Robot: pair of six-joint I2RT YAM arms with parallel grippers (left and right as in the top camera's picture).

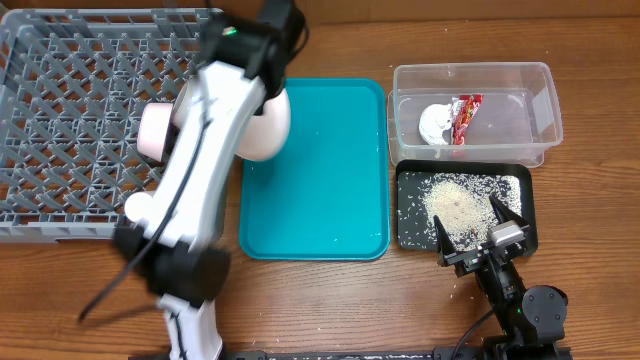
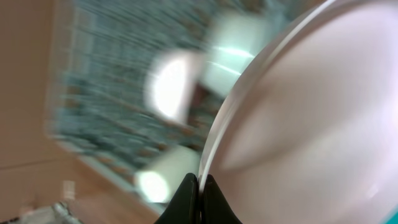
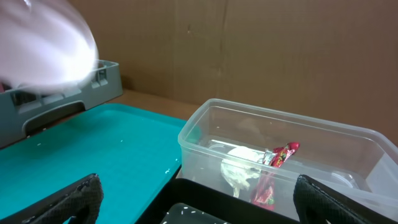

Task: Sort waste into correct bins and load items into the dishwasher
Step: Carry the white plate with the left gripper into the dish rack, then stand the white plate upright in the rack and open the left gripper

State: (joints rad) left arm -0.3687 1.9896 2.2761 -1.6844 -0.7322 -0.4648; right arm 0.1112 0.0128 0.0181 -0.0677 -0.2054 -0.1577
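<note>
Above the tabletop (image 1: pixel 330 300), the left gripper (image 2: pixel 198 186) pinches the plate (image 1: pixel 268 130) by its rim at the dish rack's (image 1: pixel 60 110) right edge, likely for upright loading; the right gripper (image 1: pixel 467 212) hangs splayed.

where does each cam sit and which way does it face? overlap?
Overhead: above the table, straight down on dish rack, teal tray, clear tub, black tray; left arm, right arm show.
Left wrist: on left arm, looking past the left hand, shut on plate rim.
Right wrist: low by black tray, facing tub and teal tray; the open right hand shows.
Shared: overhead and right wrist see tub with red wrapper.
</note>
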